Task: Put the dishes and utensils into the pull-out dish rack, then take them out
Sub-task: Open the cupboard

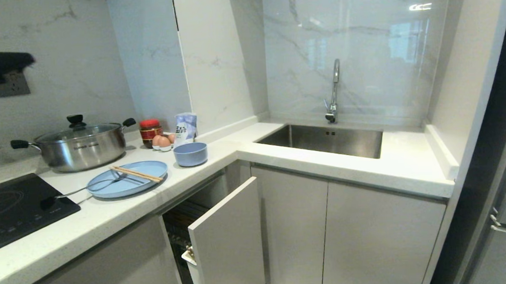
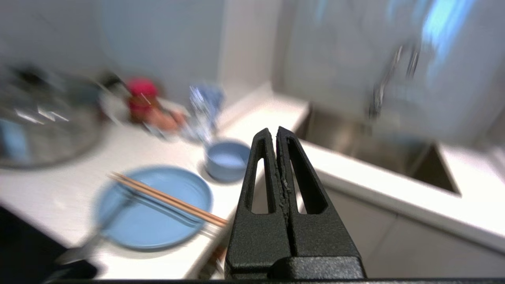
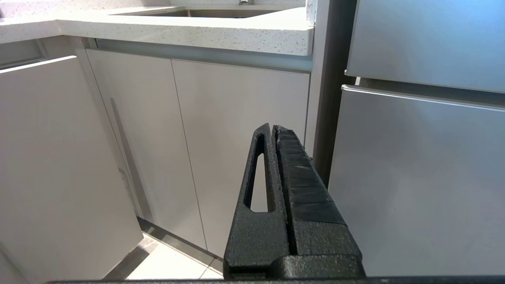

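On the desk (image 1: 219, 160), plate (image 1: 129, 183) carries chopsticks (image 1: 137, 174) and spoon (image 1: 88, 189), long axes crossing; bowl (image 1: 190, 153) just beside. Left gripper (image 2: 278, 134) above desk edge, fingers pressed together, empty, nearer. Right gripper (image 3: 274, 132) closed, low by cabinets. Rack (image 1: 184, 230) pulled out below.

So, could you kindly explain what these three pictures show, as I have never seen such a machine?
It is a two-armed robot in a kitchen. The wide picture comes from its head camera; the other two come from cameras behind each arm's fingers.

On the counter lie a blue plate with chopsticks and a metal utensil across it, and a blue bowl beside it. Behind stand a steel pot, a red jar and eggs. Below, the pull-out dish rack stands open.

The left gripper is shut above the counter edge, holding nothing. The right gripper, also shut and empty, hangs low by the cabinet doors.
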